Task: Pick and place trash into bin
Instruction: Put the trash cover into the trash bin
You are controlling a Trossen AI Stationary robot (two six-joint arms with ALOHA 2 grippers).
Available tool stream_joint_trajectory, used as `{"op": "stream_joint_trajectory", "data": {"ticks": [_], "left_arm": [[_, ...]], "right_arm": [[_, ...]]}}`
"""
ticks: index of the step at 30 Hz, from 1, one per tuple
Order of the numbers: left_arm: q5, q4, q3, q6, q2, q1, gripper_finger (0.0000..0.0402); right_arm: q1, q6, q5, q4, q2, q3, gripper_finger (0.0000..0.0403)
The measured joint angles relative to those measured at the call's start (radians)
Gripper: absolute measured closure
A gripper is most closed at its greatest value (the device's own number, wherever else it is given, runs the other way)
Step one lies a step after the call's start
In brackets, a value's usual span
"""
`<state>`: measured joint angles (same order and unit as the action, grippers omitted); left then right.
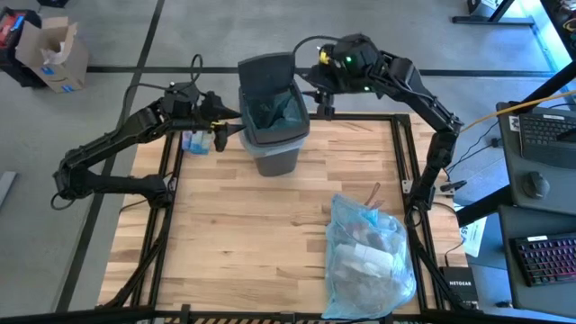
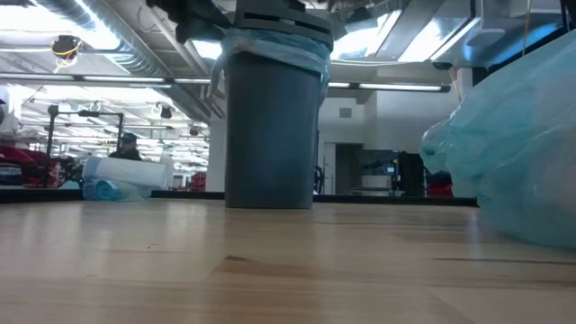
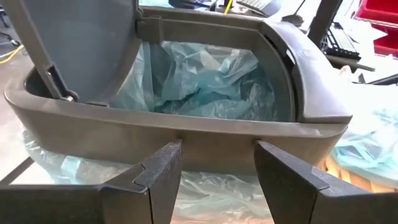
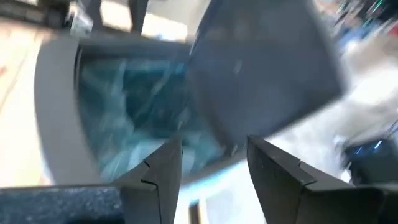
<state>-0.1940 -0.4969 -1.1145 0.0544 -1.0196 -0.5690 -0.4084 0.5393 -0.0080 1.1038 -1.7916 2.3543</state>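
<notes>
Nearest the camera in the low view, a bulging blue bag (image 2: 522, 162) fills the right edge; from above the same bag (image 1: 369, 256) lies on the near right part of the table (image 1: 243, 234), stuffed with white and brown trash (image 1: 364, 256), and a thin dark stick (image 1: 374, 192) pokes out at its top.

At the far middle of the table stands the grey bin (image 1: 273, 126), upright, with its blue liner (image 1: 286, 110) folded over the rim and its lid (image 1: 265, 70) tipped up at the far side.

Left gripper (image 1: 225, 128) sits just beside the bin's left rim, its fingers (image 3: 155, 174) spread apart with nothing between them, pointing at the rim (image 3: 186, 130).

Right gripper (image 1: 322, 106) hangs close by the bin's far right corner, fingers (image 4: 155, 174) also parted and empty, looking down at the liner (image 4: 124, 118) and the raised lid (image 4: 261, 68).

On the far left edge of the table, well apart from the blue bag, lies a white roll (image 2: 126, 171) with a blue one (image 2: 108, 190) beside it.
</notes>
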Motion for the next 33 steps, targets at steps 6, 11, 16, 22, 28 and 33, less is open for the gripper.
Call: {"op": "stream_joint_trajectory", "data": {"ticks": [6,11,16,22,28,33], "left_arm": [[0.040,-0.062,0.000,0.017,0.020,0.000,0.0208],[0.071,-0.041,0.000,0.001,0.073,0.000,0.0208],[0.030,-0.019,0.000,-0.030,0.097,0.001,0.0208],[0.022,-0.024,0.000,-0.028,0.095,0.001,0.0208],[0.021,-0.023,0.000,-0.020,0.095,0.001,0.0208],[0.021,-0.020,0.000,-0.014,0.095,0.001,0.0208]], "right_arm": [[0.002,-0.041,-0.004,0.121,-0.002,-0.001,0.0233],[-0.009,-0.051,-0.013,0.188,-0.005,-0.001,0.0233],[-0.049,-0.073,-0.049,0.317,-0.010,-0.011,0.0233],[-0.057,-0.070,-0.107,0.340,-0.012,-0.130,0.0233],[-0.040,-0.065,-0.200,0.183,-0.013,-0.214,0.0233],[-0.037,-0.065,-0.158,0.126,-0.011,-0.212,0.0233]]}}
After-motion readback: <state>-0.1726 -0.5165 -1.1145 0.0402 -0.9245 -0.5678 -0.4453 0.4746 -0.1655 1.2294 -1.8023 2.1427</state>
